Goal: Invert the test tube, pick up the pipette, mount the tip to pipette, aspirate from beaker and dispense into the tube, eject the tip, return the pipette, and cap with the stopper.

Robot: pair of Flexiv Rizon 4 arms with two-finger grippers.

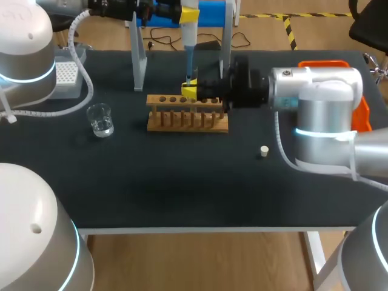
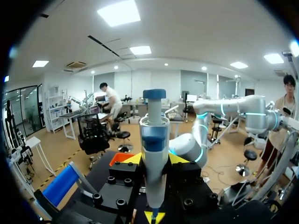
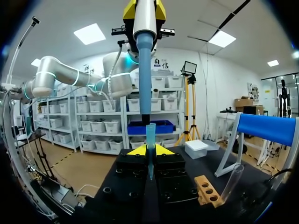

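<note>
My left gripper (image 1: 180, 11) (image 2: 155, 161) is shut on the white and blue pipette (image 1: 189, 36) (image 2: 154, 140) and holds it upright above the rack. The pipette (image 3: 144, 42) comes straight down onto a thin light-blue pipette tip (image 3: 150, 156). That tip stands upright between the yellow tips of my right gripper (image 1: 189, 92) (image 3: 149, 151), which is shut on it just over the wooden rack (image 1: 188, 114) (image 3: 205, 189). The pipette's end meets the tip's mouth. A glass beaker (image 1: 100, 119) with some liquid stands left of the rack. The small white stopper (image 1: 264, 151) lies right of it.
The white tip box (image 1: 65, 76) sits at the back left. The pipette stand (image 1: 139, 60) (image 3: 261, 130), with its blue holder, rises behind the rack. A clear test tube stands in the rack. An orange object (image 1: 362, 115) lies behind my right arm.
</note>
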